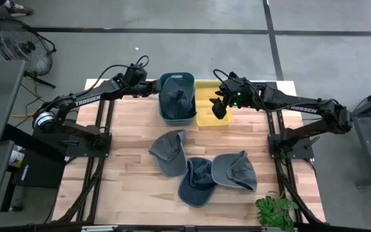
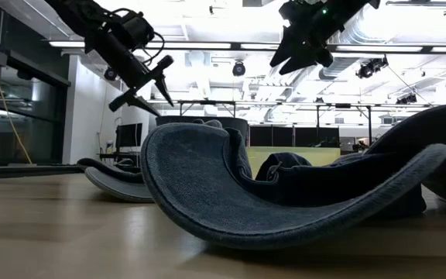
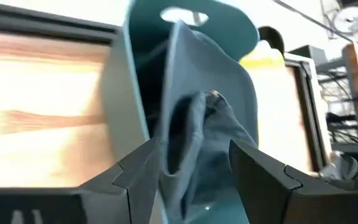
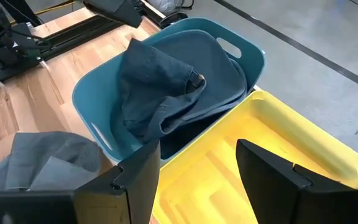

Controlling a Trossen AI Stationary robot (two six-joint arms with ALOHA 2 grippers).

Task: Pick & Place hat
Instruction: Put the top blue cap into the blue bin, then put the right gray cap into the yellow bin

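We see a dark blue hat (image 1: 177,100) lying crumpled inside the teal bin (image 1: 188,77) at the far side of the wooden desk (image 1: 134,122). A yellow bin (image 1: 208,116) stands touching the teal bin on its right.

Left gripper (image 1: 159,89) is raised at the teal bin's left edge. In the left wrist view its fingers (image 3: 263,177) are spread, with the hat's cloth showing between them; they pinch nothing.

Right gripper (image 1: 219,107) hangs above the yellow bin. In the right wrist view its fingers (image 4: 135,177) are spread and hold nothing.

Three more hats lie on the desk nearer the front: a grey hat (image 1: 168,151) near the middle, a navy hat (image 1: 197,180) overlapping it, and another grey hat (image 1: 234,171) to its right. A small green plant (image 1: 277,211) sits at the desk's front right corner.
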